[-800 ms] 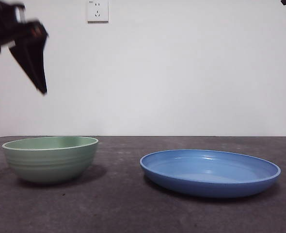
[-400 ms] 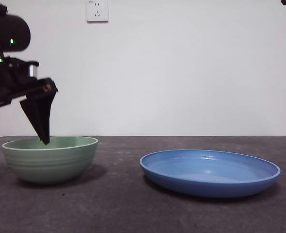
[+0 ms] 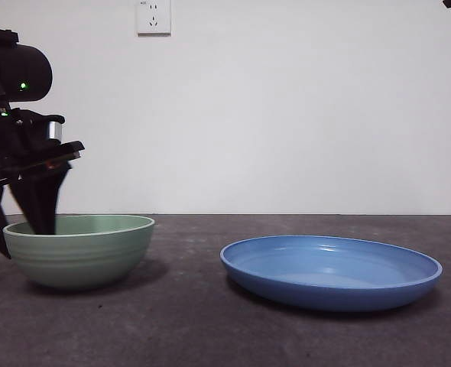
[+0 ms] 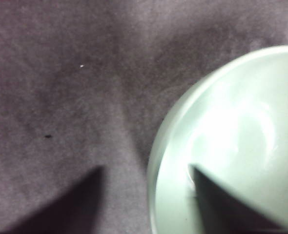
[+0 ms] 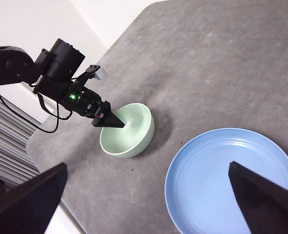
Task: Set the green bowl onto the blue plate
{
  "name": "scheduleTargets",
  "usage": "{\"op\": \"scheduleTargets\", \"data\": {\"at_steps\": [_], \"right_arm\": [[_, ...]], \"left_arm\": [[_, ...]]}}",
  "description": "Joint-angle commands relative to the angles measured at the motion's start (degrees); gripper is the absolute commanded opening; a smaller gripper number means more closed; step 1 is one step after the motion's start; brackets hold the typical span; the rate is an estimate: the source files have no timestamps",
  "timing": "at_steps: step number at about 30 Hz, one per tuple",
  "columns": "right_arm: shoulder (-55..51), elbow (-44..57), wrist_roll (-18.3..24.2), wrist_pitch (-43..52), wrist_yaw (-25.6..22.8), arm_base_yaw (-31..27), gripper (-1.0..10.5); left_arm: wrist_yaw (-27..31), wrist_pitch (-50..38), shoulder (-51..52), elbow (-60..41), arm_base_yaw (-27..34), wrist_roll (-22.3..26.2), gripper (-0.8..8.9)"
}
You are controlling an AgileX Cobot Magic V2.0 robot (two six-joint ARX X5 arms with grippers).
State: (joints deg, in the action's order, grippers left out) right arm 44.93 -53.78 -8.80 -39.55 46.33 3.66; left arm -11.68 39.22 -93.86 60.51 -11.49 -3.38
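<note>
No readable text, label or number shows on anything

The front camera is sitting low, looking level across the table [image 3: 210, 336] toward the wall. The left wrist camera is staring straight down, very close, at the green bowl [image 4: 232, 141] — the right wrist one is looking from high up, bowl at ten o'clock of the blue plate [image 5: 232, 180].
</note>
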Motion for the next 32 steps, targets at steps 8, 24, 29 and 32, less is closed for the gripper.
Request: {"op": "scheduleTargets", "data": {"at_steps": [8,24,29,32], "right_arm": [[0.3,-1.0,0.5,0.5,0.1,0.1,6.1],[0.3,-1.0,0.5,0.5,0.1,0.1,6.1],[0.3,-1.0,0.5,0.5,0.1,0.1,6.1],[0.3,-1.0,0.5,0.5,0.1,0.1,6.1]], "left_arm": [[0.3,0.7,-1.0,2.6,-0.2,0.7,0.15],[0.3,12.2,-4.9,25.4,-10.8,-3.8,0.15],[0.3,14.2,-11.5,33.8,-17.1,-3.8,0.15],[0.3,15.1,-16.0,38.4,-20.7,-3.8,0.15]]}}
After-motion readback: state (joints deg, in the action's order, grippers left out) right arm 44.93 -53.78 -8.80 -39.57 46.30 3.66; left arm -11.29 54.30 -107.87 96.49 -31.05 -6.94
